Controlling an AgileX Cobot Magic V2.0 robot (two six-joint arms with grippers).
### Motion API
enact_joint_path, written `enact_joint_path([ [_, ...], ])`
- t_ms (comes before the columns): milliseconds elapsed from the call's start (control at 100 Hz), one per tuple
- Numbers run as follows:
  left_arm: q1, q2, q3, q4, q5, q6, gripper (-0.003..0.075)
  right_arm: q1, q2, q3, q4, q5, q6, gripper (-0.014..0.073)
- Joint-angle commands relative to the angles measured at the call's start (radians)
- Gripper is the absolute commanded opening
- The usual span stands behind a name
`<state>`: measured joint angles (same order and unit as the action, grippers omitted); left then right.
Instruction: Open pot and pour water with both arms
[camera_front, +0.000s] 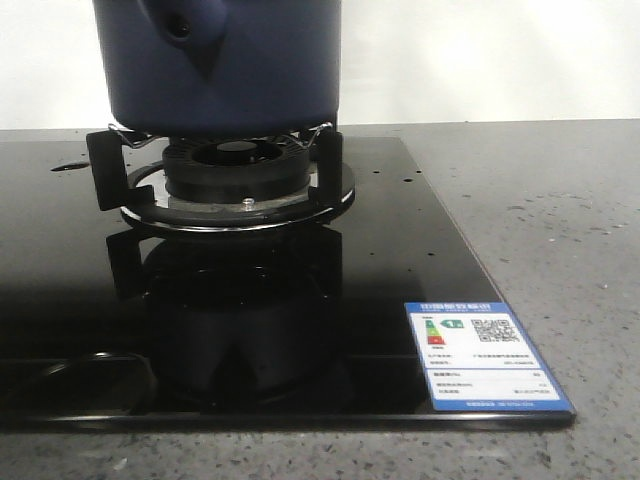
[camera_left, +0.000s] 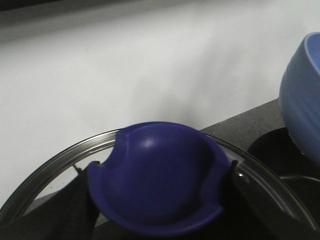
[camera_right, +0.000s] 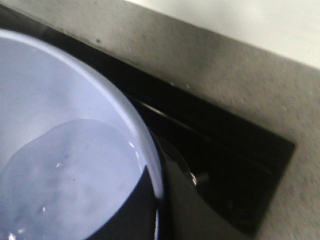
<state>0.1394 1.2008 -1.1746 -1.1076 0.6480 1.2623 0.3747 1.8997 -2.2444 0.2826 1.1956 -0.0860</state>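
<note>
The dark navy pot (camera_front: 260, 70) stands on the burner stand (camera_front: 235, 180) at the top of the front view. Its stub with a round hole (camera_front: 183, 32) faces me, and its top is cut off. Neither gripper shows there. In the left wrist view my left gripper (camera_left: 157, 192) is shut on the dark blue knob (camera_left: 160, 170) of a glass lid with a metal rim (camera_left: 60, 160). In the right wrist view my right gripper (camera_right: 157, 210) is shut on the rim of a periwinkle bowl (camera_right: 60, 85) that holds water (camera_right: 65, 175). One finger is inside the rim and one outside.
The black glass cooktop (camera_front: 300, 330) carries an energy label (camera_front: 485, 355) at its front right corner. Grey speckled counter (camera_front: 560, 200) surrounds it, with a white wall behind. The bowl also shows in the left wrist view (camera_left: 300, 95), close to the lid.
</note>
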Motion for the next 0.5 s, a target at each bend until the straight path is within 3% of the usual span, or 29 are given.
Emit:
enact_joint_path([
  [0, 0.004, -0.024, -0.033, -0.065, -0.062, -0.007, 0.0329, 0.021, -0.057, -0.036, 0.008, -0.158, -0.008, -0.0061],
  [130, 0.004, -0.024, -0.033, -0.065, -0.082, -0.007, 0.0329, 0.044, -0.060, -0.021, -0.085, -0.253, -0.010, -0.0046],
  [490, 0.033, -0.024, -0.033, -0.076, -0.081, -0.007, 0.0329, 0.055, -0.171, 0.249, -0.089, -0.646, -0.116, -0.0042],
])
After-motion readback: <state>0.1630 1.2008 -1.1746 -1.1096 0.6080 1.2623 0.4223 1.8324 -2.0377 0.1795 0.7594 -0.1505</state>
